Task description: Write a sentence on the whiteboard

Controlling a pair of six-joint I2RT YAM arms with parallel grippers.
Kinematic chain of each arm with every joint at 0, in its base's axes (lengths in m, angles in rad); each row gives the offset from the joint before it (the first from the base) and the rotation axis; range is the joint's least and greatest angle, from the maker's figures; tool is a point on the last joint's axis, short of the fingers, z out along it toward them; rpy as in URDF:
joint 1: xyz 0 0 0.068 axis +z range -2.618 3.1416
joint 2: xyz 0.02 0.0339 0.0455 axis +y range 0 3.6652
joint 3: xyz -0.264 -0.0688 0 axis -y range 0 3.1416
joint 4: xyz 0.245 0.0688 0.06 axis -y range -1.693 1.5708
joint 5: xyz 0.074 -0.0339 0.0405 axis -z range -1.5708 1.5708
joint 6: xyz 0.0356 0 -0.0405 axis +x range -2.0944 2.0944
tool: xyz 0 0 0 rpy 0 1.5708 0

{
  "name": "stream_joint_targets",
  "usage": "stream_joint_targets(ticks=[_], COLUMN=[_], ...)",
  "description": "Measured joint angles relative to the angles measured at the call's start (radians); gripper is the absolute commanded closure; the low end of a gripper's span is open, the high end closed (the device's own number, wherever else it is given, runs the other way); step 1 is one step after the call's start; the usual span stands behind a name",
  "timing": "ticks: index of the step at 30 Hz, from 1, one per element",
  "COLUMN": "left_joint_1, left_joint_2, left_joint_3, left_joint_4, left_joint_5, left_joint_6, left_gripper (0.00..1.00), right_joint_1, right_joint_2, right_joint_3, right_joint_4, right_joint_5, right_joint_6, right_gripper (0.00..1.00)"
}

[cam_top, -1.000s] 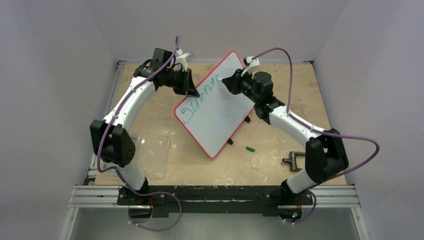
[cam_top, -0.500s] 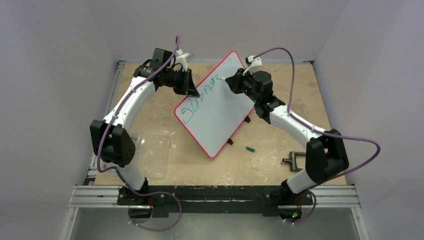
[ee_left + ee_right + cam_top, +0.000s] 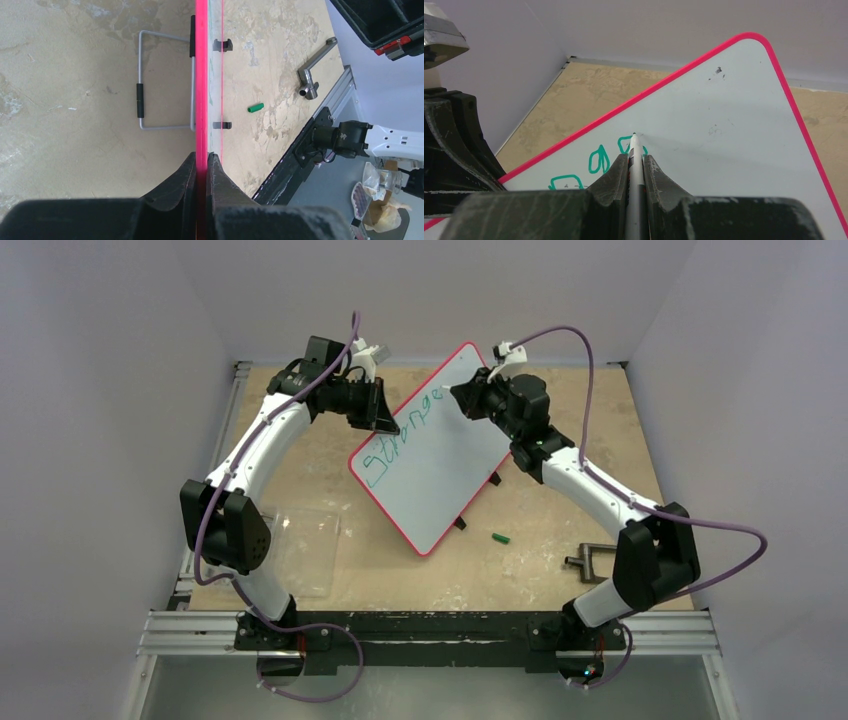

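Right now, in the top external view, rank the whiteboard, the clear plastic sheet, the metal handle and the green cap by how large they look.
1. whiteboard, plainly the largest
2. clear plastic sheet
3. metal handle
4. green cap, the smallest

The whiteboard (image 3: 440,475) is seen as smooth and faintly glossy, rimmed in bright red plastic. The table (image 3: 540,570) is shown as rough, matt, stained wood. A clear glossy plastic sheet (image 3: 305,545) is laid near left, a dull metal handle (image 3: 582,562) near right.
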Motion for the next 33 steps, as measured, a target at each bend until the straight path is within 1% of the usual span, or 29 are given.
stream_joint_targets(ticks=[5, 16, 29, 33], left_joint_1=[0.000, 0.000, 0.000, 0.000], left_joint_2=[0.000, 0.000, 0.000, 0.000], left_joint_3=[0.000, 0.000, 0.000, 0.000], left_joint_4=[0.000, 0.000, 0.000, 0.000], left_joint_5=[0.000, 0.000, 0.000, -0.001], left_joint_6=[0.000, 0.000, 0.000, 0.000], left_gripper=[1.00, 1.00, 1.00, 1.00], right_joint_1=[-0.005, -0.023, -0.031, -0.032], right_joint_2=[0.003, 0.049, 0.086, 0.085], right_joint_3=[0.006, 0.080, 0.080, 0.056], right_joint_4=[-0.002, -0.001, -0.002, 0.015], right_joint_5=[0.002, 0.001, -0.002, -0.002], right_joint_6=[0.000, 0.000, 0.001, 0.002], right_gripper=[1.00, 1.00, 1.00, 1.00])
